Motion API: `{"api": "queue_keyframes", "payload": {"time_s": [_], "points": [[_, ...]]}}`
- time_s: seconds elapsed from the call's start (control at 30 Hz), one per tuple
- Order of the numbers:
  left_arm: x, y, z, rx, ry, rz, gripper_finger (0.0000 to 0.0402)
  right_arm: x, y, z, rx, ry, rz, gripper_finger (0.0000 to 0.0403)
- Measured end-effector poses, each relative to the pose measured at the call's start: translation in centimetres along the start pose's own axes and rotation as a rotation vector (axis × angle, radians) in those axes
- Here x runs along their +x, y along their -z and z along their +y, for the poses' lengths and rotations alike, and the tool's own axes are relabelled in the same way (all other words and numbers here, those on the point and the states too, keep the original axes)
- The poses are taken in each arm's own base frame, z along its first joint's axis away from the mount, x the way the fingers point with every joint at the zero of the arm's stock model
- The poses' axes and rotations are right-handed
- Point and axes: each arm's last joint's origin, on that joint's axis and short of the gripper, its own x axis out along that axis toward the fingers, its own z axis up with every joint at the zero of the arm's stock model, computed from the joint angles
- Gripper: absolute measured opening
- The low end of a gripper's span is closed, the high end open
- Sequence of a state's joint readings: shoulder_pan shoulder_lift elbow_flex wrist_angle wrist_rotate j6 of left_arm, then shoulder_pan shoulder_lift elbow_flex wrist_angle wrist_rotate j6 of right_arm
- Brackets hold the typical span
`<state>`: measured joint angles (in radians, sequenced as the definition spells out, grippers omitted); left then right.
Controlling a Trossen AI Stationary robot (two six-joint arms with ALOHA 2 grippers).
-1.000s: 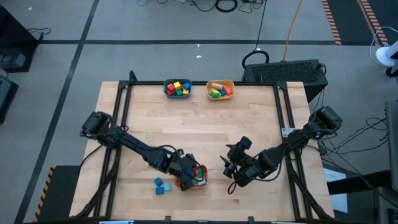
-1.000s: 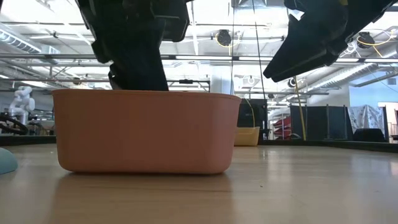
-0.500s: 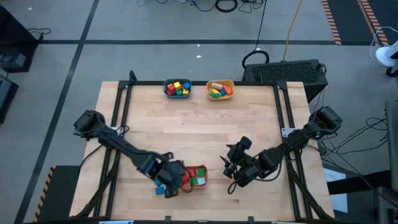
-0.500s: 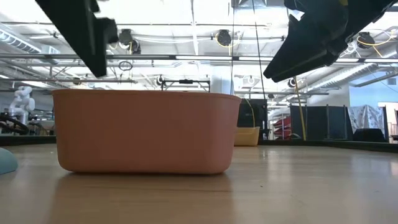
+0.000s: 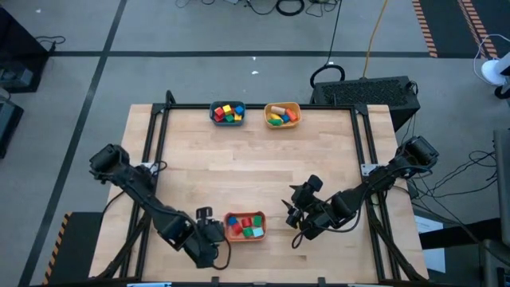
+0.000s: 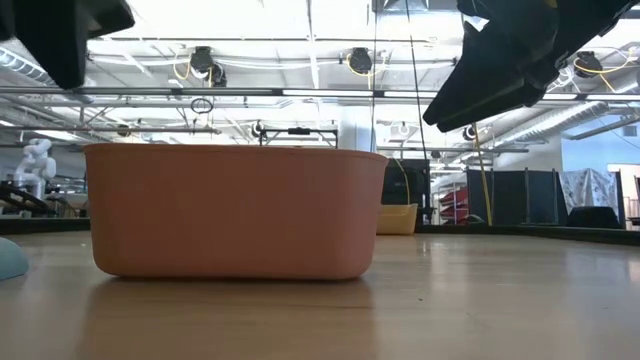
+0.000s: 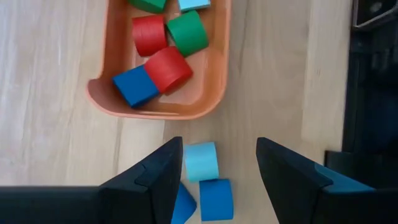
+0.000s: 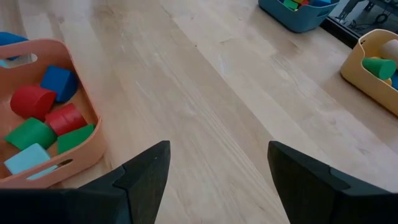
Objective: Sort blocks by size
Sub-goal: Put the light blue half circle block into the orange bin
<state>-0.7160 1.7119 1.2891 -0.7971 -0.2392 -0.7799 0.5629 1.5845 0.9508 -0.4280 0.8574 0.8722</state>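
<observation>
Landmark: orange bowl, near the table's front edge, a bit left of centre.

Left gripper just left of the orange bowl, at its front-left corner, raised off the table. Fingers spread, nothing between them. Directly under the gap in the left wrist view: a light blue block and a blue block touching it, plus a second blue piece half hidden by a finger. All three on bare wood just outside the orange bowl's short wall, none touched by the gripper.

Inside the orange bowl: blue cube, two red cylinders side by side, green cylinder, light blue piece and another green one cut off at the frame edge. Same pile visible from the right wrist view: red, blue, green, light blue.

Right gripper well right of the orange bowl, hovering above the table, fingers spread wide, empty. No block near it.

Far side of the table from the orange bowl: teal bowl with mixed red, yellow, green and blue blocks; yellow bowl just to its right with a wood-coloured piece, a green one and others too small to tell.

Low view: orange bowl's side wall fills the middle, contents hidden; the light blue block's edge shows to its left.
</observation>
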Motion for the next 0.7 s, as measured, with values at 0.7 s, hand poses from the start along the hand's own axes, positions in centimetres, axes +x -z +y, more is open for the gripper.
{"api": "queue_keyframes", "payload": {"time_s": [0.7], "points": [[4.0,2.6,-0.1,-0.021,-0.023,-0.005,0.0208,0.0,0.1,0.0,-0.002,-0.016,0.021,0.0256]]}}
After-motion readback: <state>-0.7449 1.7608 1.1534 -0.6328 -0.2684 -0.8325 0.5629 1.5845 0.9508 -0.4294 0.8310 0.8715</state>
